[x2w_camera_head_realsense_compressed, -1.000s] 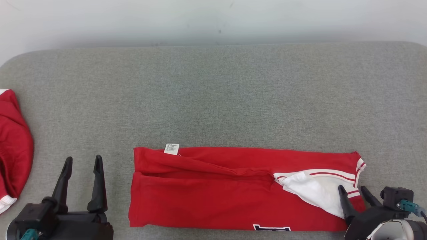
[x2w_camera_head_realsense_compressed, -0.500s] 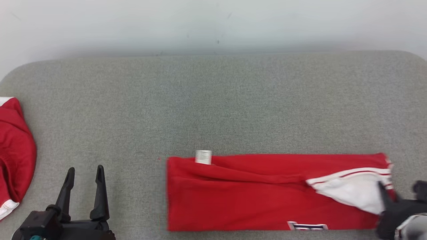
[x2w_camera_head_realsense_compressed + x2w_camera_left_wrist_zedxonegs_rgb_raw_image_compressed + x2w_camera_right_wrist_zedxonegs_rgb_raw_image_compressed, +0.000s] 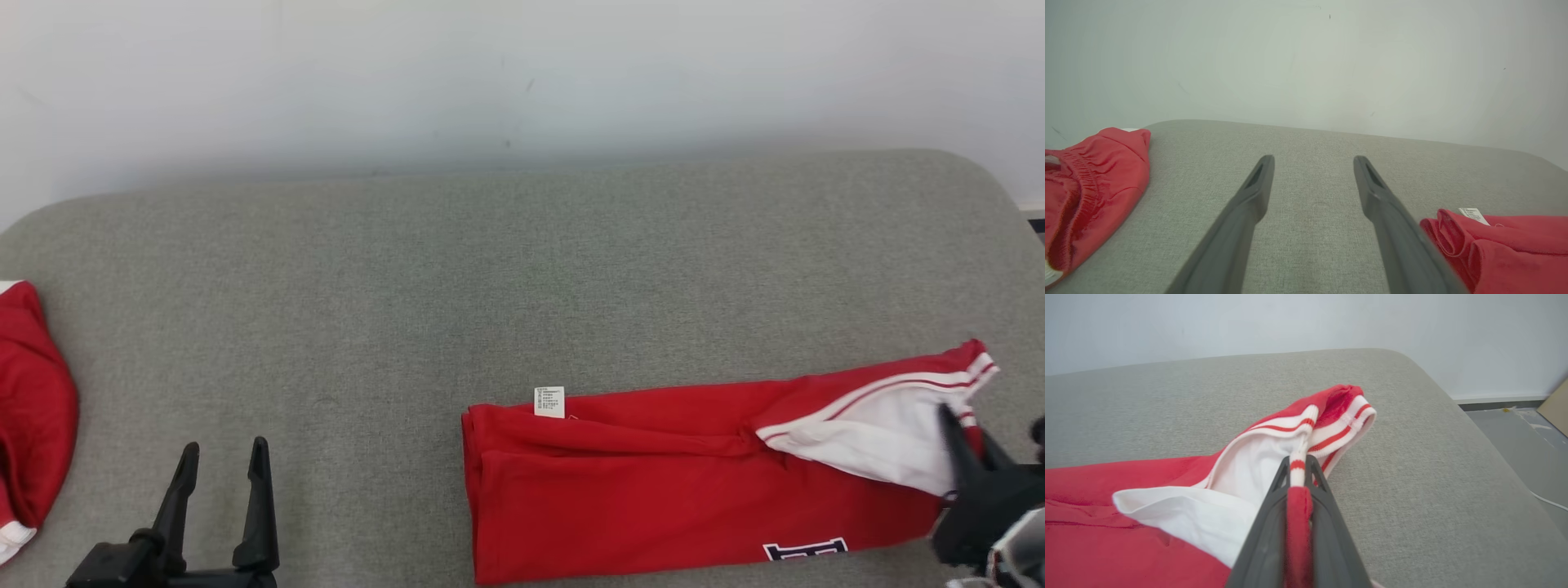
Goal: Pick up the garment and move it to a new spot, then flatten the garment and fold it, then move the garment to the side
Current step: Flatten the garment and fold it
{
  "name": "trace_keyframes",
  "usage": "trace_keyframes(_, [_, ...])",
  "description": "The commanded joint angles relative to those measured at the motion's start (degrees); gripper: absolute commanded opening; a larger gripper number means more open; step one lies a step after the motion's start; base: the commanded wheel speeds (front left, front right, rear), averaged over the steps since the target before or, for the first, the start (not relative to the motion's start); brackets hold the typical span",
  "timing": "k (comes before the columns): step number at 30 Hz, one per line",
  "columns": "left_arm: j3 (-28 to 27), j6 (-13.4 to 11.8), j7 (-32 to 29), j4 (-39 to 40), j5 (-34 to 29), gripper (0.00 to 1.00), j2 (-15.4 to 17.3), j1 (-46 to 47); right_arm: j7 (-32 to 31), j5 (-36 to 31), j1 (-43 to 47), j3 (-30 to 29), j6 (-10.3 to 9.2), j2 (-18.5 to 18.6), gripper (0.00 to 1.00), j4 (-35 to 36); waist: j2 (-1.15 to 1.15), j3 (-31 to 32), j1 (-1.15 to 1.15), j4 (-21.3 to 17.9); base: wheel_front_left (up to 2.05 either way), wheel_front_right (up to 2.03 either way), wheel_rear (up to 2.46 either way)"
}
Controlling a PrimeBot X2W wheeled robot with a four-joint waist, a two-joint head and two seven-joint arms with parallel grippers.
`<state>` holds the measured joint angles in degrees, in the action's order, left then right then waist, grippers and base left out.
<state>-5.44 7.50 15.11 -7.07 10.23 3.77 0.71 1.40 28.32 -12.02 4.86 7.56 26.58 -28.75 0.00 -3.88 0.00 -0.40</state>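
The right gripper [image 3: 1298, 463] is clamped tight on the striped red-and-white hem of the folded red shirt [image 3: 653, 490], the cloth pinched between its two dark fingers and lifted a little at that corner. In the head view this gripper sits at the lower right edge of the frame. The shirt stretches leftward from it across the lower right of the frame, lying on the grey padded table [image 3: 408, 286]. Its white inside is turned out near the grip, a small white label [image 3: 549, 401] shows at its upper left edge, and dark lettering [image 3: 804, 549] runs along its lower edge. The left gripper [image 3: 226, 445] is at the lower left, its fingers spread wide and holding nothing. Another red garment [image 3: 33, 425] lies bunched at the far left edge.
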Motion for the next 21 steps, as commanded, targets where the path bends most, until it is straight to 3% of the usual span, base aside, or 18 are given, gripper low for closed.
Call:
trace_keyframes(1, [-0.1, -0.1, 0.0, 0.0, -0.2, 1.00, -0.2, -0.7, -0.3, 0.2, 0.8, 0.7, -0.15, -0.9, 0.00, 1.3, 0.00, 0.7, 0.00, -0.7, 0.00, 0.00, 0.00])
trace_keyframes(11, [1.1, 0.0, 0.0, -0.8, 0.0, 1.00, -0.5, -0.3, -6.2, -1.5, 3.2, 9.3, -0.15, -8.2, 0.00, 17.9, 0.00, 1.6, 0.00, -0.4, 0.00, 0.00, 0.00])
trace_keyframes(21, [2.1, 0.0, 0.0, -2.0, 0.9, 1.00, -0.7, 1.3, -7.6, -2.4, -0.7, 16.7, -0.15, -15.9, 0.00, 18.0, 0.00, 0.4, 0.00, 3.7, 0.00, 0.00, 0.00])
